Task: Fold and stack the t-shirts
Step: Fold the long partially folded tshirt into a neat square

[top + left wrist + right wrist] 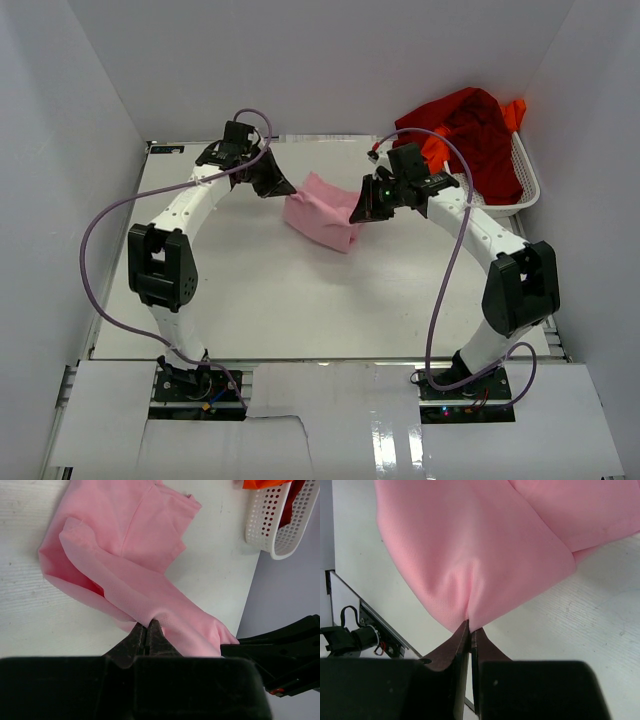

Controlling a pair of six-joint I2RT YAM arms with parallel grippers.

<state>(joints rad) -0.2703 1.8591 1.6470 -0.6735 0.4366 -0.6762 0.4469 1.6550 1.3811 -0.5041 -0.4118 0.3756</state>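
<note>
Light pink t-shirt cloth is pinched at two points, one by each of the two grippers. The left gripper has its jaws closed tight on a ridge of the cloth that rises from the table to its tips. The right gripper is likewise clamped on a gathered fold, the fabric puckering where the tips meet. Between the two, the shirt sits bunched on the far middle of the table, with its lower part resting on the surface.

Three t-shirts in all: the pink one, plus one dark red t-shirt and one orange t-shirt, both heaped in and spilling over the single white mesh basket at the far right corner. That basket is well apart from the pink shirt.

The table is white and faintly grained, enclosed by plain white walls on three sides. Two purple cables loop from the arms.

Only the overhead view shows both arms and the red shirt's full heap. The left wrist view alone shows the perforated side of the basket close up. The right wrist view shows the table's edge and some hardware beyond it.
</note>
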